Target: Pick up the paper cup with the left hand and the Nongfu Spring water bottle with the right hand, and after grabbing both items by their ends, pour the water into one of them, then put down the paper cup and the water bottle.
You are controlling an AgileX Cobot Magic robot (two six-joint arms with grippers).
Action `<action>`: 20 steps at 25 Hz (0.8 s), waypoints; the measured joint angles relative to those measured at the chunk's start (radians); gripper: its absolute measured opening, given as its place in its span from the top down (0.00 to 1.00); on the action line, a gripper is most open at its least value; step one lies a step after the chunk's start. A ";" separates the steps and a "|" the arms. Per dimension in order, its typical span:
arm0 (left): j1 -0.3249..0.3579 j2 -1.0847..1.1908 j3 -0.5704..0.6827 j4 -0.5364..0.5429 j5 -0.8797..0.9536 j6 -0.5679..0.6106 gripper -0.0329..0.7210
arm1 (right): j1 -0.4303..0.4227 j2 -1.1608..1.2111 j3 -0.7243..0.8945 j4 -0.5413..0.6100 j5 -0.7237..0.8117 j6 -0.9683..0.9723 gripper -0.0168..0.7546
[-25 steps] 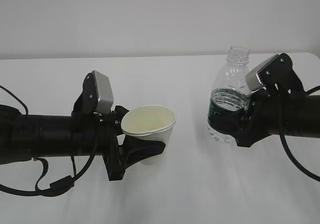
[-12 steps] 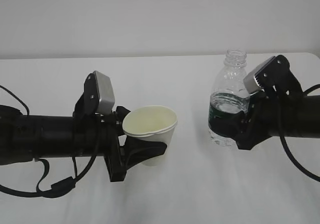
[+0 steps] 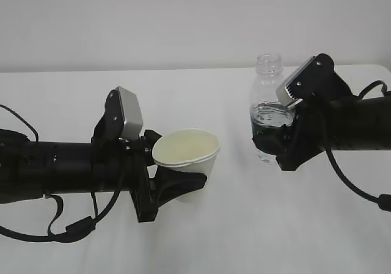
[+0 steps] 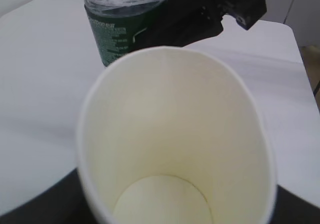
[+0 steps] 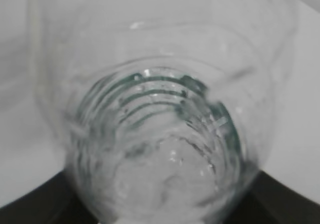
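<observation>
The white paper cup (image 3: 190, 153), cream inside and empty, is held off the table with its mouth tipped slightly toward the camera. My left gripper (image 3: 181, 186) is shut on its lower part. In the left wrist view the paper cup (image 4: 175, 129) fills the frame. To its right the uncapped Nongfu Spring water bottle (image 3: 267, 81) stands nearly upright in the air, with water (image 3: 270, 112) up to the top of its dark green label. My right gripper (image 3: 280, 144) is shut on the bottle's lower body. The right wrist view looks through the bottle (image 5: 160, 134) from above.
The white table (image 3: 256, 225) lies below both arms, its far edge meeting a pale wall. In the left wrist view the bottle's green label (image 4: 117, 31) and the black right gripper (image 4: 200, 14) sit just beyond the cup's rim. Black cables hang under both arms.
The right arm has carried the bottle slightly to the left, closer to the cup. The left arm has edged the cup slightly right. Both grips are unchanged.
</observation>
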 joint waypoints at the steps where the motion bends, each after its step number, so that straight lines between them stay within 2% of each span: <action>1: 0.000 0.000 0.000 -0.005 0.000 0.001 0.39 | 0.000 0.000 -0.002 -0.005 0.011 0.000 0.38; 20: 0.000 0.027 0.000 -0.068 0.000 0.018 0.39 | 0.000 0.000 -0.053 -0.065 0.015 -0.057 0.38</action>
